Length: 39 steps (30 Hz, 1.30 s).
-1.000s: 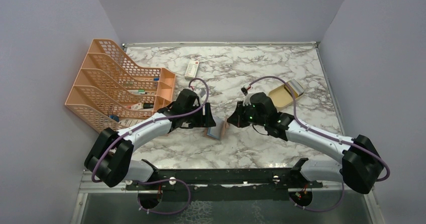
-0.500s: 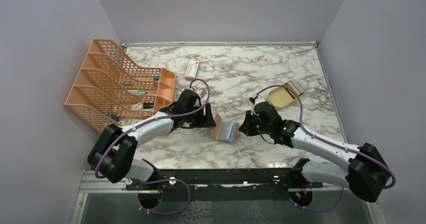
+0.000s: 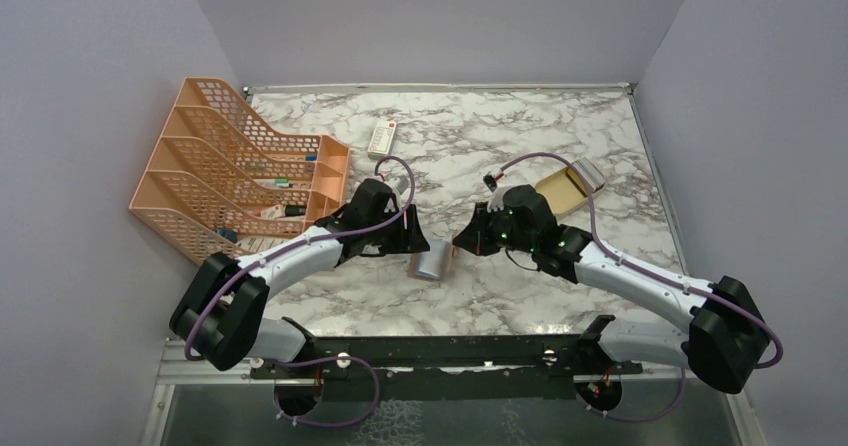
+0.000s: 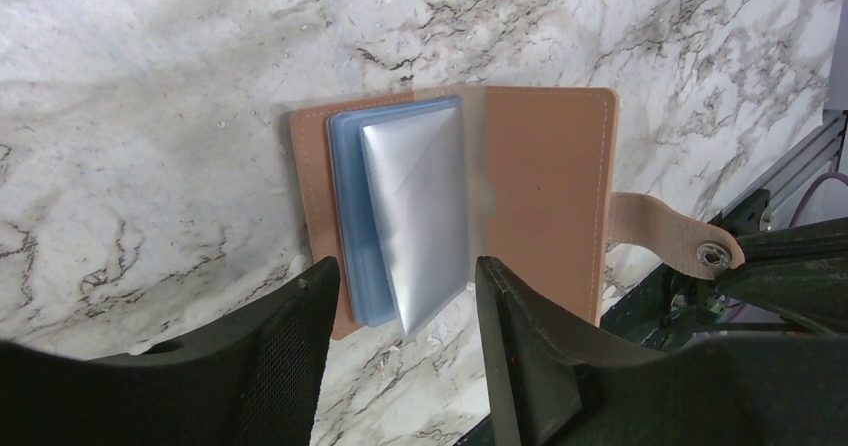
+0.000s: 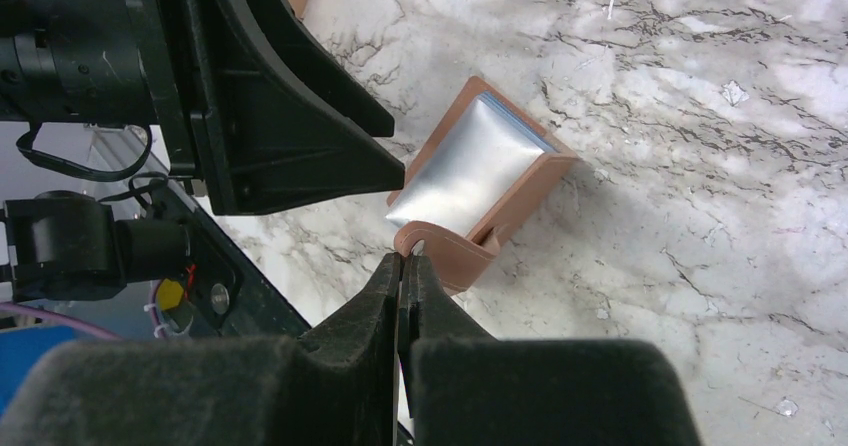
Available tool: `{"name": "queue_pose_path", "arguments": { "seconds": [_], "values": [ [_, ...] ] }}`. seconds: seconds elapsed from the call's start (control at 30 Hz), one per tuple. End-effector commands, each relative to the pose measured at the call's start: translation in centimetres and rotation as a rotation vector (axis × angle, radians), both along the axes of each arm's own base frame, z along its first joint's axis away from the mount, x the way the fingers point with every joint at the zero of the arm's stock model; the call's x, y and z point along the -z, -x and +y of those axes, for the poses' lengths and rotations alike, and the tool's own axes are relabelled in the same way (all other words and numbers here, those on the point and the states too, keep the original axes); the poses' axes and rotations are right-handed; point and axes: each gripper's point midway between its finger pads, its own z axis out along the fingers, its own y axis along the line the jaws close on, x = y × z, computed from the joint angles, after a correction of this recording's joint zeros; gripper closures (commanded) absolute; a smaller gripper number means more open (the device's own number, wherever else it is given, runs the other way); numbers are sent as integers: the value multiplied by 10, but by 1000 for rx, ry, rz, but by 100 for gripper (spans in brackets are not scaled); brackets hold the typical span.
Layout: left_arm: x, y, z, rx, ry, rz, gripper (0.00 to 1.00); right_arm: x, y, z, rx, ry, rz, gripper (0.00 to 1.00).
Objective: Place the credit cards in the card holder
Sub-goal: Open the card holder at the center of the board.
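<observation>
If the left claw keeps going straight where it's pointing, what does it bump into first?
Probably the silvery plastic sleeves of the open card holder: the left claw points down at them, jaws apart. Depth is hard to judge.

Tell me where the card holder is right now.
In the top view the card holder lies open on the table near its middle, between the two grippers: right gripper shut on its clasp tab, left gripper's open jaws at its left side.

No legible text or labels.
</observation>
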Motion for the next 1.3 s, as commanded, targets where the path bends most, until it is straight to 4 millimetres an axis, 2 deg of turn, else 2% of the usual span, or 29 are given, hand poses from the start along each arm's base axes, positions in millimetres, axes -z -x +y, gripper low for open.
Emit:
{"name": "queue_pose_path", "arguments": {
  "seconds": [0.0,0.17,0.4,0.63,1.0,1.27],
  "values": [
    [-10,4,-5,11,52,-17,41,-12,-2,11,-19,-44,-8,99],
    [-6,3,1,-10,21,-20,37,7,-4,-7,42,43,-1,99],
    [4,6,1,5,6,4,40,22,4,-25,73,83,8,99],
    [11,6,1,5,-4,22,44,26,7,-28,83,87,18,99],
    [20,8,5,-11,-21,31,46,37,9,-37,99,120,24,99],
    [19,10,-8,32,51,39,45,34,10,-36,93,102,14,99]
  ]
}}
